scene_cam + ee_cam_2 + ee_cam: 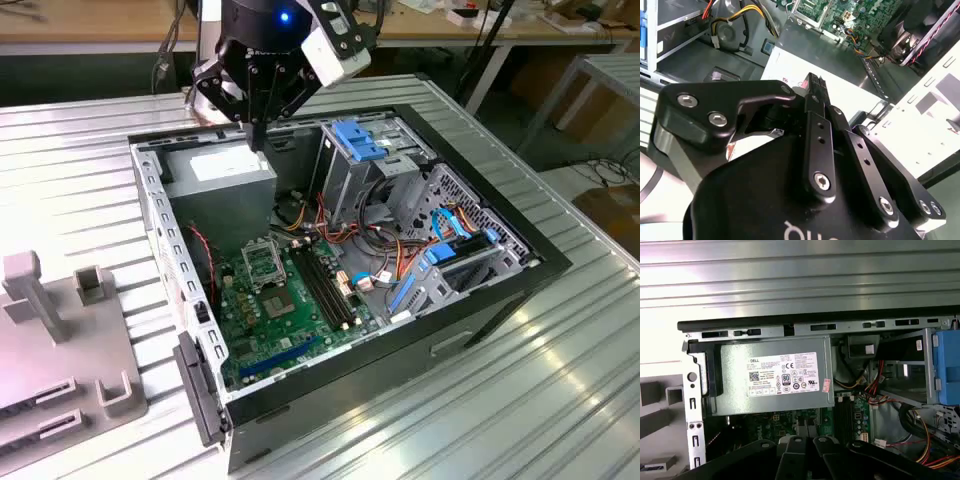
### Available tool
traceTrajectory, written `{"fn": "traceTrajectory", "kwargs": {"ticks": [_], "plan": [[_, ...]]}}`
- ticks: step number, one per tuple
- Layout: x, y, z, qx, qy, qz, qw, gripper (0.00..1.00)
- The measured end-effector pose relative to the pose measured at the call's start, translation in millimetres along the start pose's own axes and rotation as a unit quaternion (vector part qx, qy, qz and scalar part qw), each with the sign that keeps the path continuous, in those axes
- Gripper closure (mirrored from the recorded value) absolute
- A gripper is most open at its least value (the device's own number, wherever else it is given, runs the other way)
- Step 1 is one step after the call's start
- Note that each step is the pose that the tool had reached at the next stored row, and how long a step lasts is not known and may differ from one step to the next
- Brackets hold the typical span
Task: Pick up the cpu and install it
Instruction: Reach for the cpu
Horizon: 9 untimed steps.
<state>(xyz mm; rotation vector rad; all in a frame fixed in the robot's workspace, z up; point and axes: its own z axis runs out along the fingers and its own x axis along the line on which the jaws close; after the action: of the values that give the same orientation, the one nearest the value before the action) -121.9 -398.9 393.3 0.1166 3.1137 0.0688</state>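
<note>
My gripper [258, 138] hangs over the back of the open computer case, just above the grey power supply [222, 190]. Its two black fingers [816, 92] are pressed together and point down at the power supply's white label [782, 374]. Nothing can be made out between them. The cpu is out of view. The square socket [262, 263] with its silver metal frame lies on the green motherboard [285, 320], nearer the front than the gripper, and its middle looks dark. A dark square chip [277, 305] sits just in front of the socket.
The case's metal walls [150, 230] ring the motherboard. A drive cage with blue clips [355, 140] and bundles of coloured cables [400, 260] fill the exterior view's right. Black memory slots [325, 285] run beside the socket. A grey fixture [60, 340] lies on the ribbed table at the left.
</note>
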Motion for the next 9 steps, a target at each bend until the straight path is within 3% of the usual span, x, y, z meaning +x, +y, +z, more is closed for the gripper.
{"fn": "traceTrajectory", "kwargs": {"ticks": [9], "plan": [[0.7,0.0,0.1,-0.0003,0.0000,0.000,1.00000,0.89]]}}
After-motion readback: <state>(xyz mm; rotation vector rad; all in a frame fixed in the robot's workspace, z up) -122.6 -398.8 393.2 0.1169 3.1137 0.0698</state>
